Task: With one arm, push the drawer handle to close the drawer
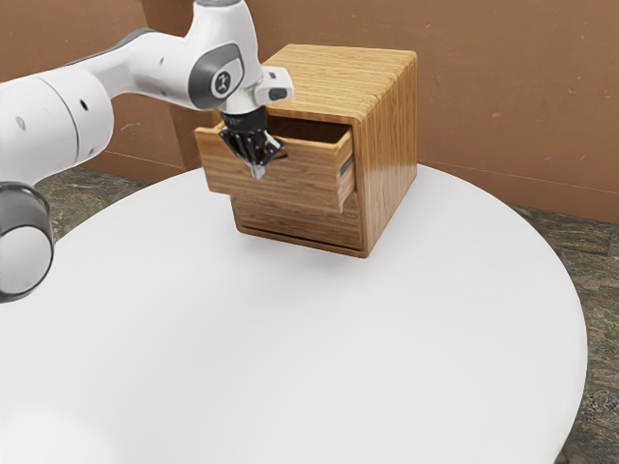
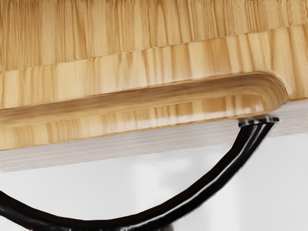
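Note:
In the exterior view my black gripper (image 1: pixel 257 171) points down in front of the pulled-out upper drawer (image 1: pixel 305 179), its fingertips together near the drawer's front face. A small dark part of the handle (image 1: pixel 281 156) shows beside the fingers. From the wrist view, the curved black handle (image 2: pixel 211 179) bows out from the front of the drawer (image 2: pixel 120 115), one end meeting the wood. Whether my fingertips touch the handle cannot be told.
The wooden cabinet (image 1: pixel 387 145) stands at the back of the round white table (image 1: pixel 319 338), with a brown wall behind it. Below the open drawer is the cabinet's lower front. The drawer's inside shows dark behind its front panel.

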Controlling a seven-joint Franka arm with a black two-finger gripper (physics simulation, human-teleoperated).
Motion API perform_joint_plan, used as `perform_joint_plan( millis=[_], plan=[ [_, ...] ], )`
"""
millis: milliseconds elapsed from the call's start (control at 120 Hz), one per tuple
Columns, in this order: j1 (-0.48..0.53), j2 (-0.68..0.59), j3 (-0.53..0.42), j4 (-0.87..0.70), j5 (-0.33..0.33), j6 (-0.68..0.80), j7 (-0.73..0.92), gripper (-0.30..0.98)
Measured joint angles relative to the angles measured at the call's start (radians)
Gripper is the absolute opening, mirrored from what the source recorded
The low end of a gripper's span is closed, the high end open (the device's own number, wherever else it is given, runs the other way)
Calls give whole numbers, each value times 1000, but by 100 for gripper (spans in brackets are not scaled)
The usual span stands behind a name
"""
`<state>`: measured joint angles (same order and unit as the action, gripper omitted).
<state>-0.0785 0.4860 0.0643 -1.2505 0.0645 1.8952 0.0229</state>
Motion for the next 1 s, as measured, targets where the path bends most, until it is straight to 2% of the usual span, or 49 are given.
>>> perform_joint_plan(
  millis=[367,1000],
  plan=[
    [8,125,2,175,-2,0,21,-10],
    [8,262,19,394,-18,27,38,-10]
  ],
)
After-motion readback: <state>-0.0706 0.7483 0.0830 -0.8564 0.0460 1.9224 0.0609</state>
